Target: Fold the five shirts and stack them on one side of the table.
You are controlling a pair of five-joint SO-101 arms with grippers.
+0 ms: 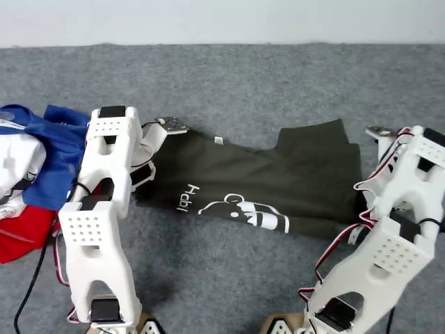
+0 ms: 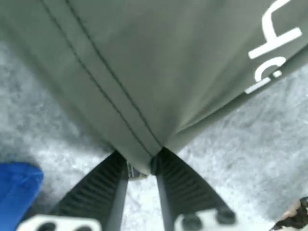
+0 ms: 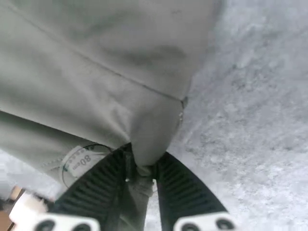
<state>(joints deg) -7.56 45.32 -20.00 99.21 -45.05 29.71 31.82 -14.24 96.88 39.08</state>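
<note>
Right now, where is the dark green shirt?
High view: the dark green shirt spans the table, its ends pinched by left claw and right claw, right of the shirt pile.

The spread shirt lies on the table between the arms — left end in the left gripper, right end in the right gripper. The shirt pile sits left of it, beyond the left arm.

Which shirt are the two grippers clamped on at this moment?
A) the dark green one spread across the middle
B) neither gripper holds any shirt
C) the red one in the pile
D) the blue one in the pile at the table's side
A: the left gripper and the right gripper each pinch a fold of the dark green shirt, one at either end of it.
</note>
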